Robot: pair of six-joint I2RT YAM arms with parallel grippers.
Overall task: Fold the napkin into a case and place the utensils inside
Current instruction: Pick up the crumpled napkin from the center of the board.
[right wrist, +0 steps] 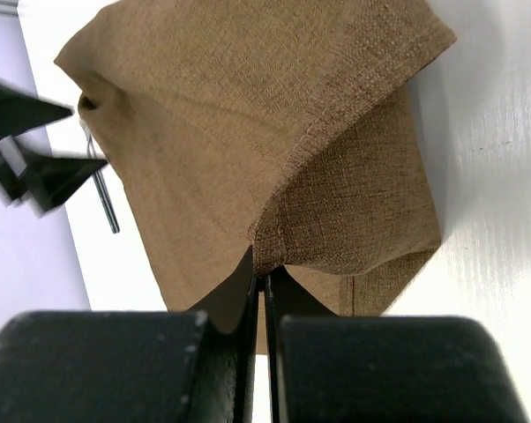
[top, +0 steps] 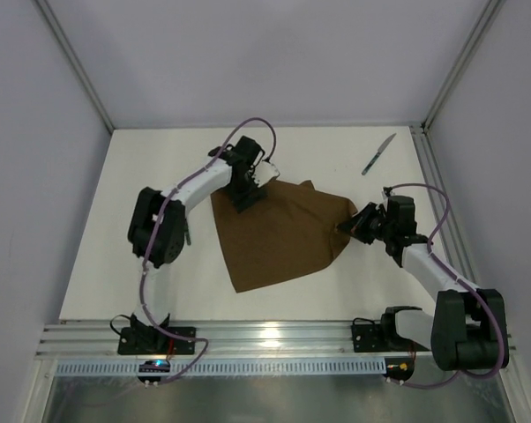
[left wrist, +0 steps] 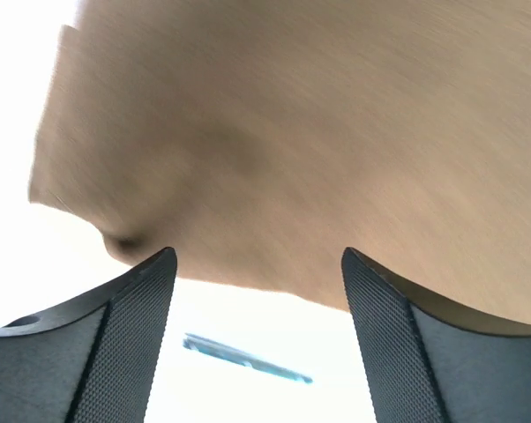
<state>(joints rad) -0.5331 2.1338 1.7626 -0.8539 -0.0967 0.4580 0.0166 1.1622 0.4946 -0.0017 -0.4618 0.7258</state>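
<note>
1. Arm bases sit on the metal rail (top: pixel 274 335) at the near table edge. Both arms reach inward over the white table (top: pixel 115 264).
2. Right gripper (right wrist: pixel 264 284): jaws pressed together, pinching the right-hand corner of the napkin (top: pixel 274 238). In the wrist view the hem runs straight into the closed tips. The cloth is doubled over there, one layer lapping onto another.
3. The napkin lies mid-table between the two arms, dark brown and matte. Its outline is roughly kite-like, with a point towards the rail. It is loosely folded and not formed into a narrow pouch. The right corner rises slightly to meet the pinching tips.
4. Left gripper (left wrist: pixel 258 254): jaws spread wide with nothing between them, sitting at the napkin's far-left corner. Its textured fingers (left wrist: pixel 115 348) frame the cloth edge, which fills the upper part of the wrist view. That view is blurred.
5. Between those spread fingers a slim teal utensil handle (left wrist: pixel 248 359) lies on bare table just beside the cloth edge. It is too blurred to make out tines.
6. The knife (top: pixel 378 154) lies far right on the table, on a diagonal, well apart from the napkin and both grippers.
</note>
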